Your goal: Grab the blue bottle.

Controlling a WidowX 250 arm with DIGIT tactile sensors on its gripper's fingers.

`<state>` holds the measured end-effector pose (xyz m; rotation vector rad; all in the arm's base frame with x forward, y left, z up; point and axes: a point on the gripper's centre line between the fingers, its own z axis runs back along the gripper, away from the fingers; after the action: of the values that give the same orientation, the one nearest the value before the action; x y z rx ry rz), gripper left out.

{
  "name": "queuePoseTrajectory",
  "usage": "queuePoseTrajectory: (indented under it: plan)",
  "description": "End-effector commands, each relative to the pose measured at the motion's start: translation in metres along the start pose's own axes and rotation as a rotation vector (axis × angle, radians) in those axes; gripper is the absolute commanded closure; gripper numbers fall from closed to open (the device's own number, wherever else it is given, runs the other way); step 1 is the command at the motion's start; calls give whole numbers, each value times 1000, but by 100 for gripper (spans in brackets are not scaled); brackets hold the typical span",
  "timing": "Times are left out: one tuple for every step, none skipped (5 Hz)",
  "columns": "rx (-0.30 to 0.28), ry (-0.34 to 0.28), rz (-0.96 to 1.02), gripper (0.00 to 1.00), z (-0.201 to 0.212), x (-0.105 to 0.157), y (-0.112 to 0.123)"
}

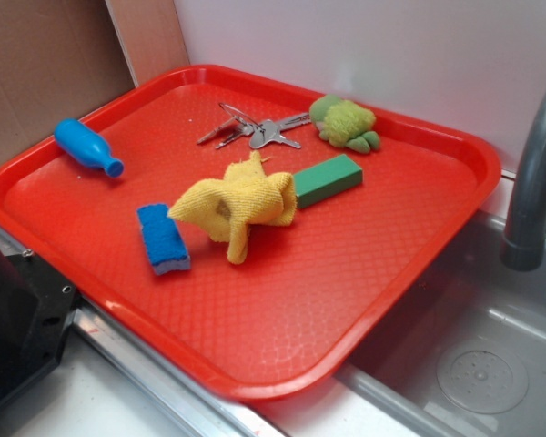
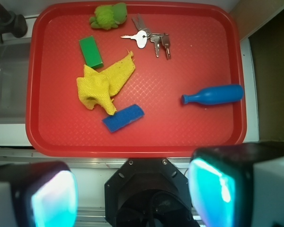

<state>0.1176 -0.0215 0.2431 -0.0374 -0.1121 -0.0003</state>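
tool: my fingers spread, empty
blue bottle: lying at 2 o'clock
risk: rounded body rolls; blue sponge decoy

We find no text, label, brand, number or sign that can be read in either view. The blue bottle bears no print that we can make out, and the keys are too small for us to tell whether anything is stamped on them.
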Motion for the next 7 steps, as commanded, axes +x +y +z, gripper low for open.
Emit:
queuePoseTrajectory:
  plan:
    - [0, 0, 0, 0, 0, 0, 0]
    - [127, 44, 237, 0, -53, 36, 37]
    - [123, 10, 488, 0, -90, 37, 91]
    - [152, -90, 736, 0, -115, 31, 129]
    - [81, -173, 968, 0, -144, 20, 156]
    - [28, -207, 968, 0, -163, 40, 155]
    - [28, -214, 949, 0, -173, 55, 151]
